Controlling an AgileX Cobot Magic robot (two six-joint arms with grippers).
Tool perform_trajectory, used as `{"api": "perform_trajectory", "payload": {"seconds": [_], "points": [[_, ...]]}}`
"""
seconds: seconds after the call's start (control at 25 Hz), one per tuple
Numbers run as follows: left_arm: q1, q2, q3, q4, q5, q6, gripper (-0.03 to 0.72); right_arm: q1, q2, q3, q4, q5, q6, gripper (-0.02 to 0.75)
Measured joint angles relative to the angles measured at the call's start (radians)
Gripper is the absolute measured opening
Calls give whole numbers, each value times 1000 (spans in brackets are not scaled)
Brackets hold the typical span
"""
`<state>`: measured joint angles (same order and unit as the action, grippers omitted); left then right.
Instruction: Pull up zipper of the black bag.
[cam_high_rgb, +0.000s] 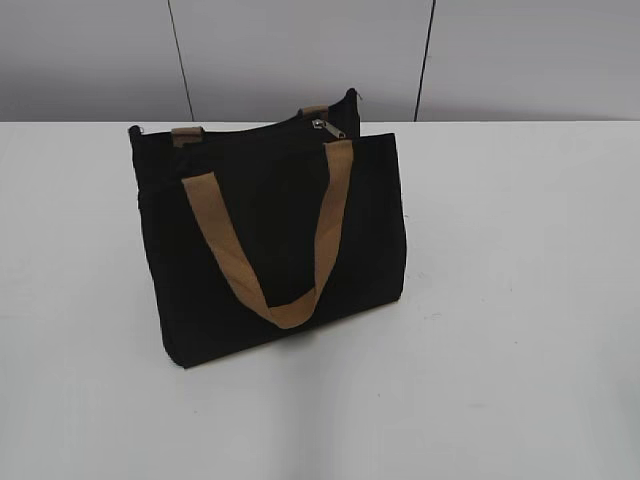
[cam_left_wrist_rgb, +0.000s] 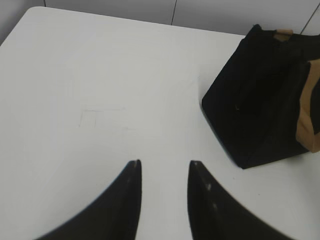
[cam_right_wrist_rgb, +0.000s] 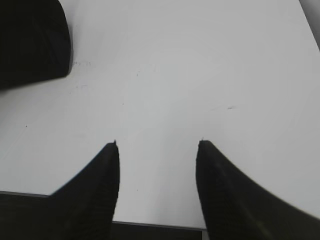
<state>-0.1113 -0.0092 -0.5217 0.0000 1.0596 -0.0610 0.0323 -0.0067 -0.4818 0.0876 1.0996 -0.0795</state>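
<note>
While standing upright on the white table (cam_high_rgb: 520, 300), black bag (cam_high_rgb: 270, 240) showing zipper (cam_high_rgb: 328, 127) at its top right end, track running leftward along the top. Left gripper (cam_left_wrist_rgb: 165, 167) and right gripper (cam_right_wrist_rgb: 157, 147) both hovering open, empty, well apart from the bag; nearer arm unclear.

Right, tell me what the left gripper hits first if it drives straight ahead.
Probably nothing: the left gripper faces bare white table, with the black bag off to its right. Depth is hard to judge.
</note>
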Motion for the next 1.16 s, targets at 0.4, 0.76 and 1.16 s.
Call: {"api": "perform_trajectory", "payload": {"seconds": [0.4,0.76,1.16], "points": [[0,0,0,0,0,0,240,0,0,0,0,-1,0,390],[0,0,0,0,0,1,240,0,0,0,0,-1,0,390],[0,0,0,0,0,1,240,0,0,0,0,-1,0,390]]}}
